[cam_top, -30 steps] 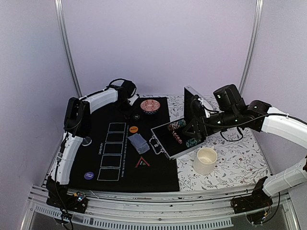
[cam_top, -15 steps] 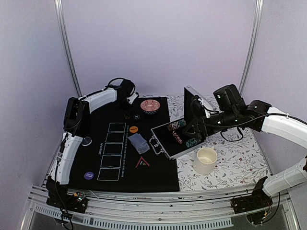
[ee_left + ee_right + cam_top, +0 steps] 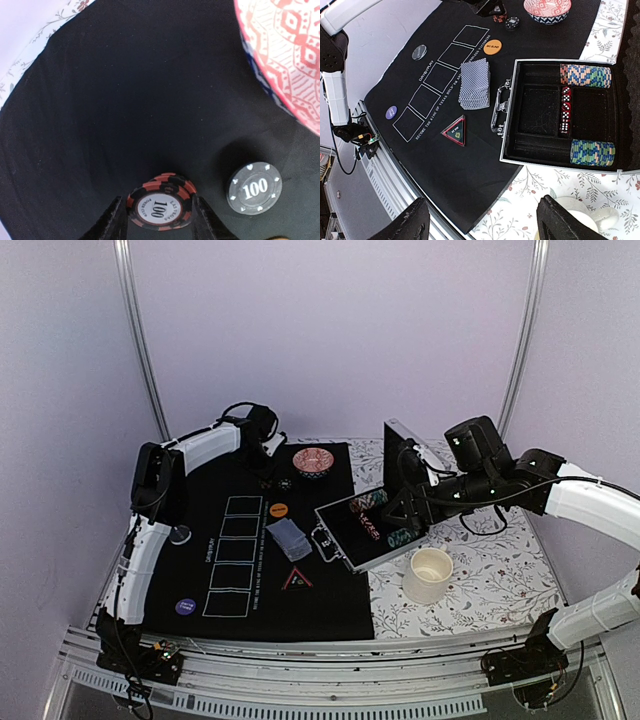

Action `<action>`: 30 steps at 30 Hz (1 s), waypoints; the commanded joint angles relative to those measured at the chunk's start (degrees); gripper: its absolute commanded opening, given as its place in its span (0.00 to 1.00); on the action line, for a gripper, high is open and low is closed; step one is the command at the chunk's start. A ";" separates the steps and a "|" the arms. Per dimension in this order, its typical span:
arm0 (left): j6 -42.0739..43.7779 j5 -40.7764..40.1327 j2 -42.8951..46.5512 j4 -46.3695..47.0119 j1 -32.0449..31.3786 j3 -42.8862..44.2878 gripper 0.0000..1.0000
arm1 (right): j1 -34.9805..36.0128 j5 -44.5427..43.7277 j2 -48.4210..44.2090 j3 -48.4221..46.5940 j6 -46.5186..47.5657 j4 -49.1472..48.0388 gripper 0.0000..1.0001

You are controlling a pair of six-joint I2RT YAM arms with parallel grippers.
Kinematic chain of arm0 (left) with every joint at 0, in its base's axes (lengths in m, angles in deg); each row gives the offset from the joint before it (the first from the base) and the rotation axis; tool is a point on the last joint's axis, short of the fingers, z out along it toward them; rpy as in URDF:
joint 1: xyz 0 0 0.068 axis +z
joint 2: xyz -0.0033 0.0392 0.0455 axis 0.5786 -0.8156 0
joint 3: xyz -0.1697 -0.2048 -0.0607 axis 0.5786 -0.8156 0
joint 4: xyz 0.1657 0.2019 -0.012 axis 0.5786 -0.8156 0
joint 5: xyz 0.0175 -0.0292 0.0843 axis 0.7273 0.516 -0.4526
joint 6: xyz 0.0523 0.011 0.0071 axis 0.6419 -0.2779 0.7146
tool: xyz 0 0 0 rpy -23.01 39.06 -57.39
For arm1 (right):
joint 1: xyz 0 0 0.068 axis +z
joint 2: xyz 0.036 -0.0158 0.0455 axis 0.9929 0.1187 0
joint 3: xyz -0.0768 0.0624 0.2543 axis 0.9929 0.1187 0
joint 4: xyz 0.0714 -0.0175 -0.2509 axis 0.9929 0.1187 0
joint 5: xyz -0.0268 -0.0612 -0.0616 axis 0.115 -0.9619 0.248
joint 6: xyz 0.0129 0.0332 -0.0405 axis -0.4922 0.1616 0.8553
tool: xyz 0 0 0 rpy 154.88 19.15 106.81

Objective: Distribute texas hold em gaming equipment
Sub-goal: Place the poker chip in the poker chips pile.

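I read "100" and "LAS VEGAS" on the red-and-black chip; the black chip says "100"; the orange disc reads "BIG BLIND"; the black mat carries "BECOME THE KING OF TEXAS HOLD'EM"; the triangle marker has lettering too small for me.

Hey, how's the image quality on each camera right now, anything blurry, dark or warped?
Top external: soft even light, violet cast, small things hard to read. Left wrist: sharp on the red-striped chip and black chip, bowl cropped at the corner, black mat swallows detail. Right wrist: wide-angle bend, mat print readable, right gripper's fingers blurred.
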 commanded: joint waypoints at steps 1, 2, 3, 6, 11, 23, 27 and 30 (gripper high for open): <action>-0.74 2.44 0.05 1.09 0.48 0.24 0.45 | 0.09 -0.76 -0.21 -1.36 -0.36 0.60 0.75; -0.79 2.62 0.08 1.07 0.48 0.21 0.46 | 0.13 -0.79 -0.21 -1.36 -0.35 0.56 0.75; -0.82 2.70 0.02 1.07 0.45 0.19 0.48 | 0.16 -0.80 -0.34 -1.41 -0.42 0.52 0.75; -0.58 1.99 0.16 0.99 0.48 0.02 0.55 | 0.14 -0.84 -0.45 -1.31 -0.45 0.64 0.76; -1.52 0.79 1.88 1.08 0.40 0.56 0.70 | 0.20 -0.91 -0.51 -1.33 -0.60 0.64 0.75; -3.30 6.44 29.12 4.49 -3.54 -15.45 0.78 | 0.20 -4.66 0.50 -4.22 -0.48 2.71 0.76; -4.88 6.23 44.35 8.71 -6.43 -31.77 0.80 | 0.46 -7.01 2.98 -8.04 0.20 5.41 0.75; -6.34 4.65 54.77 11.38 -8.21 -43.45 0.83 | 1.23 -9.34 5.03 -10.57 0.86 7.01 0.75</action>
